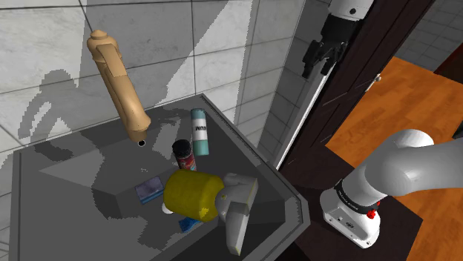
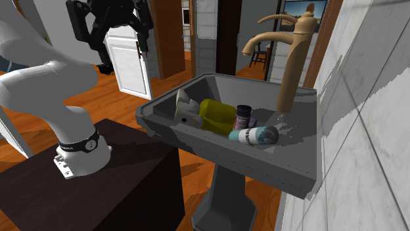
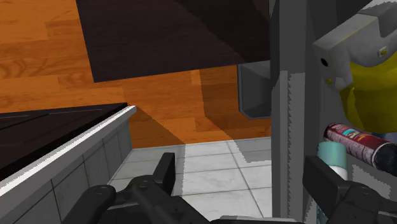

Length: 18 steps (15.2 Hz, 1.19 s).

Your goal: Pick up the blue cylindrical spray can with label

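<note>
Two black fingers [image 3: 165, 173] of the claw [image 3: 245, 184] stand wide apart with nothing between them. One of them covers the lower end of the pale blue spray can [image 3: 332, 154], so from the wrist just a sliver of it shows, beside a dark can [image 3: 356, 143] with a red label.

The white arm [image 1: 401, 170] rises off its dark stand [image 2: 131, 177], and its upper links are cut off by the shoulder view's right edge. The claw hangs with its fingers pointing down, at about two o'clock from the grey sink [image 1: 291, 196] in that view and well apart from it.

In the basin, a yellow spray bottle [image 1: 194, 194] with a whitish trigger head lies on its side at the end nearest the stand. The dark can sits just beside it at eleven o'clock. The spray can [image 1: 199, 132], white-labelled, lies on its side at twelve o'clock from the bottle, near the basin's back.

What may be a small blue packet [image 1: 149, 190] lies at nine o'clock from the bottle. Another blue scrap peeks out from beneath the bottle, too hidden to name. A tan faucet [image 1: 119, 85] rises behind them all.
</note>
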### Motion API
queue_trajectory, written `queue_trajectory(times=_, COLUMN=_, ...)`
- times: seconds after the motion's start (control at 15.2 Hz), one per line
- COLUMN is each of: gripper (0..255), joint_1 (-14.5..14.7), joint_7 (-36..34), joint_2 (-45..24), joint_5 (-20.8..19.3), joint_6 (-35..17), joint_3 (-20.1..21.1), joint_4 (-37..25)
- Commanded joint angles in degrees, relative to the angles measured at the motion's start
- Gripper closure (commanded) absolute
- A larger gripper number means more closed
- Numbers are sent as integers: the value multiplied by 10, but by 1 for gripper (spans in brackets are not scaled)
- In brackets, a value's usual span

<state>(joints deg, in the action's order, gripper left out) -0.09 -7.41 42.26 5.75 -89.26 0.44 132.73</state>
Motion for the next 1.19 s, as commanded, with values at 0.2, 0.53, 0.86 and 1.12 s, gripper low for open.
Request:
queue_trajectory(times=0.2, gripper=0, joint_1=7, joint_7=-41, joint_2=4, joint_5=10, joint_6=-65, joint_3=42, joint_4=41)
queue_trajectory(times=0.53, gripper=0, joint_1=15, joint_7=-112, joint_2=-17, joint_5=20, joint_6=-177, joint_3=118, joint_4=90)
queue_trajectory(times=0.86, gripper=0, joint_1=12, joint_7=-194, joint_2=-70, joint_5=12, joint_6=-291, joint_3=199, joint_4=111)
queue_trajectory(times=1.12, gripper=0, joint_1=-9, joint_7=-273, joint_2=-135, joint_5=-21, joint_6=-377, joint_3=272, joint_4=108)
